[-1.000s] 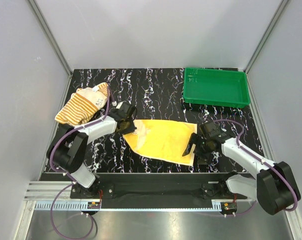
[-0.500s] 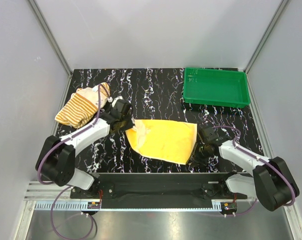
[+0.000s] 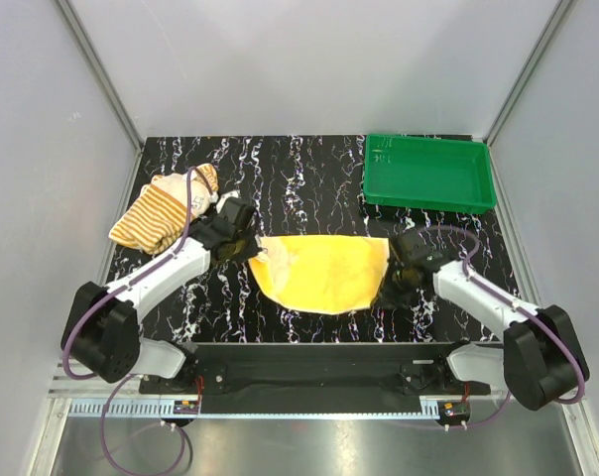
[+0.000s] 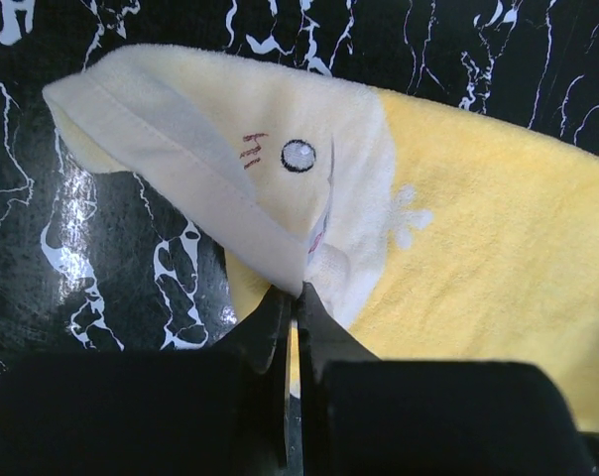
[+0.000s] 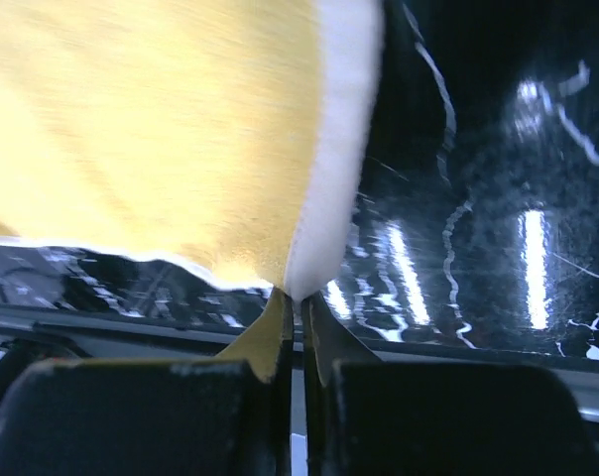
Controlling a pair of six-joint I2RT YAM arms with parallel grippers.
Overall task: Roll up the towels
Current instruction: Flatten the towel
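When viewed from above, shows two towels, one tray and two arms on a black marbled desk [image 3: 309, 174]. Yellow towel [image 3: 324, 275] spread in the middle, toward the near edge. Striped towel [image 3: 156, 218] bunched far left, right at the desk's left edge. Green tray [image 3: 428, 205] at the far right, well apart from the striped towel but close behind the yellow towel's right end. Left end effector [image 3: 248, 248] at the yellow towel's left corner, right end effector [image 3: 386, 288] at its right corner, fingertips too small to make out here. Bare desk behind the rest of the yellow towel up to the far edge.

From the left wrist, only one towel: yellow towel [image 4: 478, 258] cut off at the right, its cream hem [image 4: 180, 169] folded over, with a small stitched face beside it. Left end effector [image 4: 295, 297] pinched tight on that fold.

From the right wrist, yellow towel [image 5: 151, 129] blurred, cropped at top and left. Right end effector [image 5: 295, 297] clamped on its lowest corner, glossy desk [image 5: 478, 198] beyond.
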